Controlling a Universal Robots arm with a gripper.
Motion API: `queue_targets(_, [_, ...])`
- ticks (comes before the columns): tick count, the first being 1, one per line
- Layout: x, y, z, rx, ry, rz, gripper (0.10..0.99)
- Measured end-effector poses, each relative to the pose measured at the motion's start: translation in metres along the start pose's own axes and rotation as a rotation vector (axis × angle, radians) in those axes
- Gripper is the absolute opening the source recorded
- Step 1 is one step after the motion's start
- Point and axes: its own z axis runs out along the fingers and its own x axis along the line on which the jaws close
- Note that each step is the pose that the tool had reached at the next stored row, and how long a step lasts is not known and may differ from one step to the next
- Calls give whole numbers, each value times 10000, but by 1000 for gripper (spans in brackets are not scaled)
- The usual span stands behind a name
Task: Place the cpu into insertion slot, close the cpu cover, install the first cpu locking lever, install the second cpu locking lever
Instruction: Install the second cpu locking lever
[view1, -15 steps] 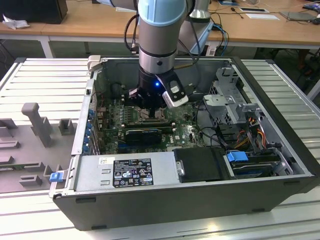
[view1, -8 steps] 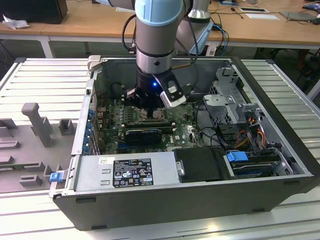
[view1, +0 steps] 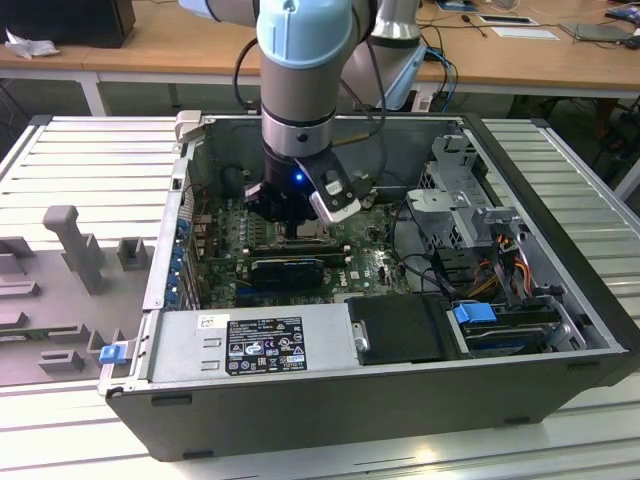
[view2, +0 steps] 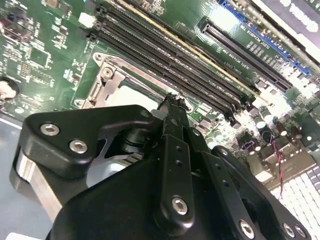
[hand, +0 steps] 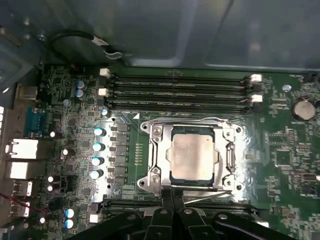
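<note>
I see the open PC case (view1: 560, 300) on the slatted tabletop (view1: 80, 160), arm reaching down inside. Motherboard (hand: 280, 145) under the wrist. Insertion slot (hand: 192, 155) has the cpu cover (hand: 156, 150) down flat, cpu (hand: 194, 153) seated in its window. Pincer (hand: 172, 197) fingers pressed together, holding nothing, tips at the slot's frame edge.

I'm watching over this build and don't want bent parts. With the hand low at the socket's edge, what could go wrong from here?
1. The hand sits right at the cpu cover beside a thin locking lever; a slip could bend that lever.
2. The cpu lies seated in the insertion slot; uneven pressing might harm it.
3. The memory slots run close by and could be scraped.
</note>
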Motion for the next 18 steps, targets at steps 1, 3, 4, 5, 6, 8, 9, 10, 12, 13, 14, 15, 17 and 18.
queue_targets(1, [2,-4,26,0,7,-44,106])
queue_targets(3, [7,-15,88,-2,20,-134,106])
queue_targets(4, [21,-25,101,-14,24,-156,106])
queue_targets(5, [39,-38,108,-50,27,-188,106])
queue_targets(6, [54,-49,108,-72,29,-212,106])
queue_targets(8, [80,-76,106,-148,38,-297,106])
queue_targets(9, [86,-83,105,-186,43,-343,106])
queue_targets(10, [91,-89,104,-224,49,-390,106])
queue_targets(12, [99,-101,103,-293,63,-500,106])
queue_targets(13, [110,-112,102,-359,72,-580,106])
queue_targets(14, [120,-118,101,-398,74,-606,106])
queue_targets(15, [130,-125,100,-435,74,-625,106])
queue_targets(17, [155,-143,101,-513,72,-646,106])
queue_targets(18, [178,-158,103,-608,66,-659,106])
